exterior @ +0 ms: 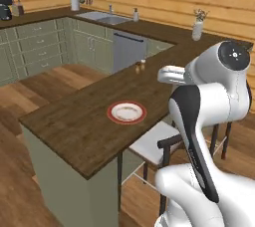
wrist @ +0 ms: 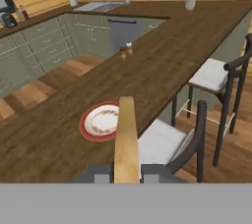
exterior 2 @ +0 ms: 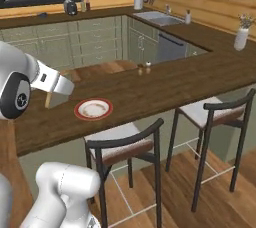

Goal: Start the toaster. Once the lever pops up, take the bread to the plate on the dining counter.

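The bread (wrist: 127, 139) is pinched edge-on between the fingers (wrist: 127, 176), which are closed tight on its lower end; in the hand view the slice rises as a thin tan strip from the bottom centre. The plate (wrist: 101, 121) lies on the dining counter's tabletop (wrist: 162, 66), at about eight o'clock from the slice's top edge in that view, near but not yet under it. In the right base view the same slice (exterior 2: 49, 99) hangs below the hand, at nine o'clock from the plate (exterior 2: 93, 109) and apart from it. In the left base view the plate (exterior: 126, 112) sits at nine o'clock from the arm's dark forearm, near the tabletop's stool-side edge.

Judging from this, the toasting part is done and the carry is close to its end; what remains is the placing. To do it well, the hand should shift until the slice stands over the plate's white centre, not its red rim, then come down low before letting go. Because the bread is held upright by one end, it will tip over when freed, so tilting the wrist to lay it flatter, or releasing it just above the centre, should keep it from toppling across the rim onto the wood. Two small shakers (wrist: 126, 50) stand farther along at twelve o'clock, close together. The stools (exterior 2: 125, 144) stay below the tabletop edge.
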You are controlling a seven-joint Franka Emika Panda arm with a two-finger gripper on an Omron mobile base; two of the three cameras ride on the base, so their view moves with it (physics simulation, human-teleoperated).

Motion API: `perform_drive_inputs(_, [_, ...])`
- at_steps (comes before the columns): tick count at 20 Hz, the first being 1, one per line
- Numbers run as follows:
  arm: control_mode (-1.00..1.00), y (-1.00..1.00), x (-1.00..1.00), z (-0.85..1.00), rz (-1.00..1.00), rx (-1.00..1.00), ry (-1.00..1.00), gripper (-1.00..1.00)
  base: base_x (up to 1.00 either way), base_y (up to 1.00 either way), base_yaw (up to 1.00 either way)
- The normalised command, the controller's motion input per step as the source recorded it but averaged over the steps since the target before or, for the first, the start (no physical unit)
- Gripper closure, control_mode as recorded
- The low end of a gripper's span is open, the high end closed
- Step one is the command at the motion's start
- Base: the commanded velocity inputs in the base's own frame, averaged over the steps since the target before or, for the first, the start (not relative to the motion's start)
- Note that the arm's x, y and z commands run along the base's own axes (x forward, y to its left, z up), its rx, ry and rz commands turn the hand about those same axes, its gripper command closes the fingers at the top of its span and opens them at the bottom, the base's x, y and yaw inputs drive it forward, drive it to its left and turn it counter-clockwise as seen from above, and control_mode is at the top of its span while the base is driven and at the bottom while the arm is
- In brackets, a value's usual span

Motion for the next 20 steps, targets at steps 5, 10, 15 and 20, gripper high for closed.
perform_drive_inputs(5, [1.0,0.0,0.0,0.0,0.0,0.0,0.0,1.0,0.12,-0.77,0.56])
perform_drive_inputs(10, [1.0,0.0,0.0,0.0,0.0,0.0,0.0,1.0,0.04,-0.69,0.59])
perform_drive_inputs(15, [1.0,0.0,0.0,0.0,0.0,0.0,0.0,1.0,0.0,-0.83,0.51])
perform_drive_inputs(20, [1.0,0.0,0.0,0.0,0.0,0.0,0.0,1.0,0.08,-0.91,0.36])
